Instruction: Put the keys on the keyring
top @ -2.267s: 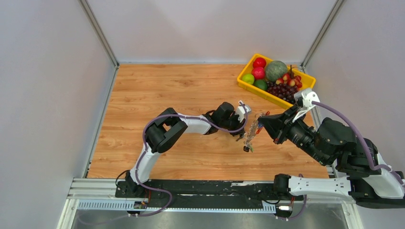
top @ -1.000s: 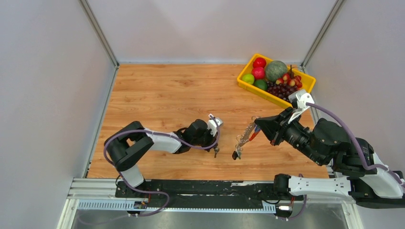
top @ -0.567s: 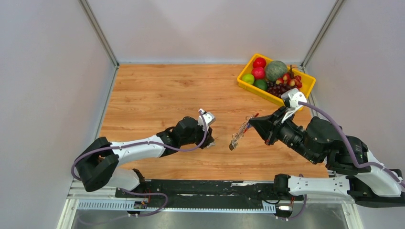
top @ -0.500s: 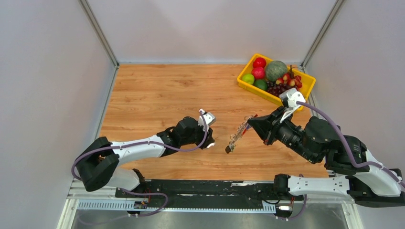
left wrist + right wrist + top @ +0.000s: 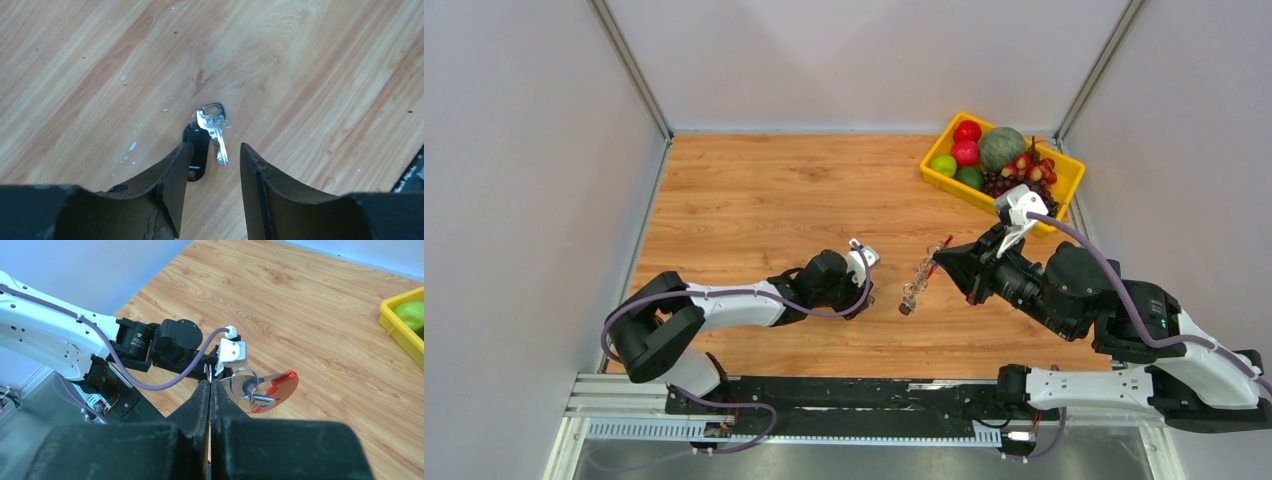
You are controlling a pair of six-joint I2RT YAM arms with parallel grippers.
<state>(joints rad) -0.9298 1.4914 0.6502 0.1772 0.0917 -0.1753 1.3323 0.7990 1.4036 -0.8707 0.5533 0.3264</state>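
No legible text, stamp on silver key (image 5: pixel 214 124) too blurred

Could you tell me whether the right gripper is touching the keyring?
Touching. The right wrist view shows the right gripper shut on the keyring's metal edge.

Robotics laboratory test cell: wood-grain tabletop (image 5: pixel 774 190) enclosed by white panels (image 5: pixel 524 200), aluminium rail (image 5: pixel 614 390) at 6 o'clock, yellow fruit tray (image 5: pixel 937 143) at 1 o'clock.

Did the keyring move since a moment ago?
Yes. The keyring, held by the right gripper, moved left, farther from the yellow fruit tray.
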